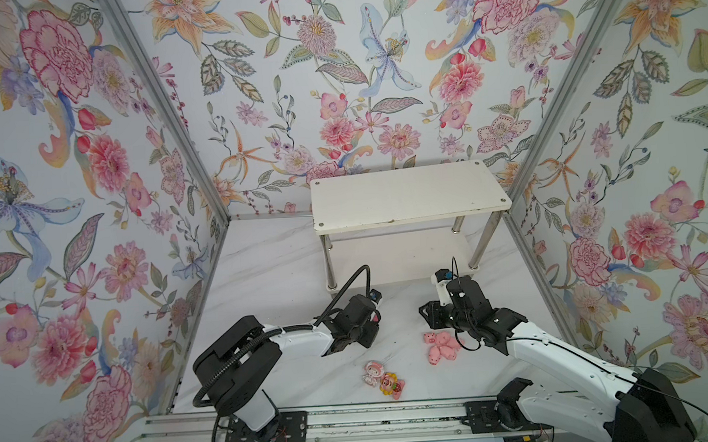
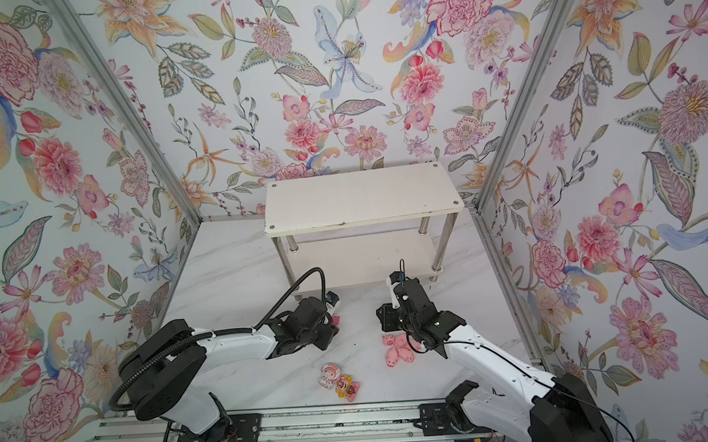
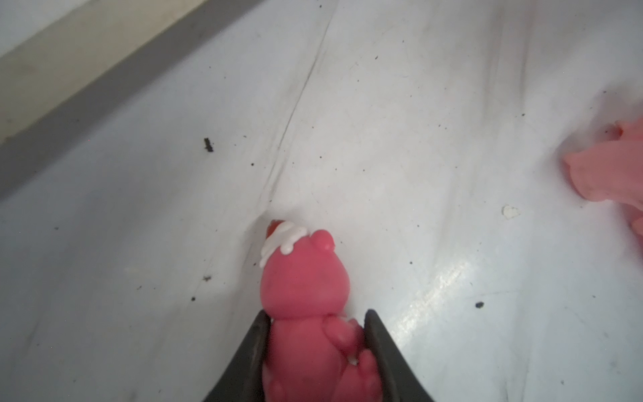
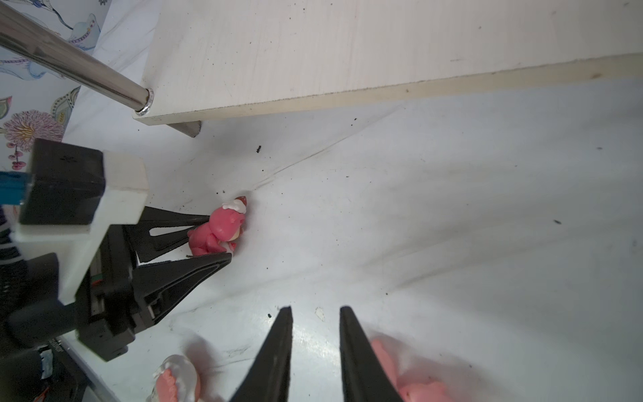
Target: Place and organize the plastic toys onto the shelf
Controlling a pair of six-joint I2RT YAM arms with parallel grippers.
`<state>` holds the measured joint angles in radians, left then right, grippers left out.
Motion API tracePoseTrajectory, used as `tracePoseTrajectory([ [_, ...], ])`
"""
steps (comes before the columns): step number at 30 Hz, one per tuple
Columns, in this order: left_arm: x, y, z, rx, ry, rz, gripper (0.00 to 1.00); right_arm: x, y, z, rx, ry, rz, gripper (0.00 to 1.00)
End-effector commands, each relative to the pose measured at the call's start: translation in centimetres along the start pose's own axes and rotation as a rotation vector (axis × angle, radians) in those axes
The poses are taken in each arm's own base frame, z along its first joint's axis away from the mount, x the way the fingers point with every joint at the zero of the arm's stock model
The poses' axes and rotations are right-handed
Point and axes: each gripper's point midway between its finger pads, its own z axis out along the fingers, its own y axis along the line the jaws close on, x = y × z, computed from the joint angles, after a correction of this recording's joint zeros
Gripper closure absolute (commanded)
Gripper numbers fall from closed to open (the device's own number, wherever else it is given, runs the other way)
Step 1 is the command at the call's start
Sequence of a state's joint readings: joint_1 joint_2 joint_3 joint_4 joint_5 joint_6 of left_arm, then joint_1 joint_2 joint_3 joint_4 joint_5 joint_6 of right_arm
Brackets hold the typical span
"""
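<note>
Gripping step: left gripper (image 3: 316,318) jaws pinch dark pink bear (image 3: 304,282); right gripper (image 4: 316,311) jaws narrow, empty (pigs (image 1: 443,345) beside). Next: lift clear, carry to shelf (image 1: 409,194).

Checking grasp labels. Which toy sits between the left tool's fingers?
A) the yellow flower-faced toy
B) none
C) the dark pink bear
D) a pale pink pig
C: in the left wrist view the dark pink bear lies on the table, and the left tool has a finger against each side of its body.
</note>
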<state>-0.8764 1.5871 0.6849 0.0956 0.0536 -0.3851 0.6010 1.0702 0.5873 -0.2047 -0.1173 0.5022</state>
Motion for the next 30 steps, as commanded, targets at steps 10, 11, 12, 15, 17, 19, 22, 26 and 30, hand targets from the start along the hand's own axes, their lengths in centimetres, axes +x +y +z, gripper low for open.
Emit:
tracePoseTrajectory([
  [10,-7.2,-3.9,-9.0,0.415,-0.508,-0.072,0.85,-2.3,10.9,-0.9,-0.55,-0.006,-0.015,0.43],
  [11,-7.3,-4.1,-9.5,0.436,-0.527,-0.073,0.85,-2.5,11.7,-1.2,-0.586,-0.004,-0.02,0.38],
  [12,-7.4,-4.3,-9.9,0.457,-0.542,-0.074,0.85,-2.7,12.1,-1.3,-0.608,-0.005,-0.021,0.34],
  [15,-7.5,-4.7,-11.0,0.515,-0.58,-0.086,0.85,-2.1,14.4,-1.4,-0.668,0.034,-0.052,0.26],
  [17,-7.8,-4.9,-11.6,0.545,-0.604,-0.091,0.86,-1.7,15.0,-1.0,-0.678,0.056,-0.058,0.25],
  [19,-8.0,-5.2,-12.2,0.57,-0.619,-0.088,0.87,-1.5,15.3,-0.7,-0.688,0.068,-0.052,0.24],
  [22,-8.2,-5.5,-12.9,0.604,-0.636,-0.088,0.9,-1.2,15.9,-0.8,-0.73,0.079,-0.041,0.24],
  [26,-8.4,-5.6,-13.9,0.641,-0.666,-0.092,0.93,-1.0,17.3,-1.5,-0.803,0.088,-0.041,0.31],
  [30,-8.7,-5.7,-14.7,0.684,-0.697,-0.1,0.93,-1.0,18.3,-2.2,-0.845,0.08,-0.052,0.39],
])
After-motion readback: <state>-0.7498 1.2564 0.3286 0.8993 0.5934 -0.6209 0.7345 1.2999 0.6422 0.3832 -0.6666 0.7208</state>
